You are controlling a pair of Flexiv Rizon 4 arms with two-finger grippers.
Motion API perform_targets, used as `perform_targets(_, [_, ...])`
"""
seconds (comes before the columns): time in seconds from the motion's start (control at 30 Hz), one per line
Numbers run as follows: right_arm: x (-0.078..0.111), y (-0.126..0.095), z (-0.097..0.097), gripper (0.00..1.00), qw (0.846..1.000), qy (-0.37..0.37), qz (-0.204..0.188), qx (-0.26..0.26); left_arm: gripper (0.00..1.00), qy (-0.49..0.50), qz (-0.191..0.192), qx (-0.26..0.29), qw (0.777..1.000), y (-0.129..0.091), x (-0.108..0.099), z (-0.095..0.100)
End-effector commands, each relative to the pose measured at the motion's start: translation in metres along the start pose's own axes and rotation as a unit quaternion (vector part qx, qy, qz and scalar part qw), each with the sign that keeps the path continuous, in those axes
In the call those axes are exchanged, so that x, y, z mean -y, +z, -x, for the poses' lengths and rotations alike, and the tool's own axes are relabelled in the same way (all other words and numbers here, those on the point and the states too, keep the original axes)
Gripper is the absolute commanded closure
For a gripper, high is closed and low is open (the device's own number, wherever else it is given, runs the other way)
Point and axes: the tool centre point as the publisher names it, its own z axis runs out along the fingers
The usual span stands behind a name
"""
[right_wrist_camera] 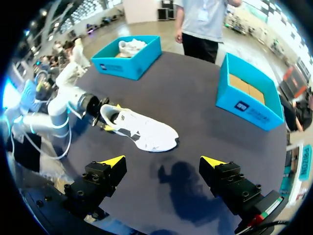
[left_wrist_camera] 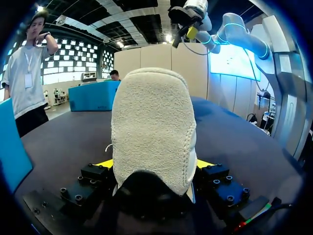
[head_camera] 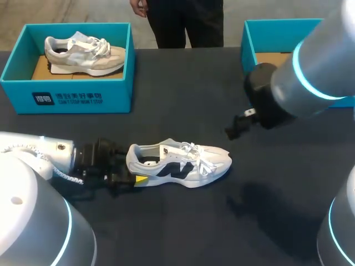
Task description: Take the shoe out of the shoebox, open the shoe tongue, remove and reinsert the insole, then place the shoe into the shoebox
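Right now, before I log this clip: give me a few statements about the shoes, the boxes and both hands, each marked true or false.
1. The white shoe lies on the table, outside any box. True.
2. The left hand is open and clear of the white shoe. False: it is shut on the shoe's heel, one yellow tip on each side.
3. The right hand holds an insole. False: it is open and empty, above the table and apart from the shoe.
4. The left shoebox holds a beige shoe. True.
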Motion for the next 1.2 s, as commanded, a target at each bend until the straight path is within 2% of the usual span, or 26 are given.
perform_targets(0.03, [-0.038, 0.029, -0.033, 0.00, 0.993, 0.008, -0.076, 0.091, 1.00, 0.000, 0.001, -0.001, 1.000, -0.001, -0.002, 0.002])
perform_targets(0.27, [-0.047, 0.048, -0.057, 0.00, 0.990, 0.004, -0.094, 0.108, 1.00, 0.000, 0.001, -0.001, 1.000, -0.001, -0.002, 0.002])
perform_targets(0.37, [-0.051, 0.056, -0.066, 0.00, 0.991, 0.000, -0.087, 0.105, 1.00, 0.000, 0.001, -0.001, 1.000, -0.001, -0.002, 0.002])
perform_targets(0.4, [-0.051, 0.057, -0.068, 0.00, 0.992, -0.006, -0.072, 0.102, 1.00, 0.000, 0.001, -0.001, 1.000, -0.001, -0.002, 0.002])
perform_targets(1.2, [-0.051, 0.057, -0.068, 0.00, 0.992, -0.006, -0.072, 0.102, 1.00, 0.000, 0.001, -0.001, 1.000, -0.001, -0.002, 0.002])
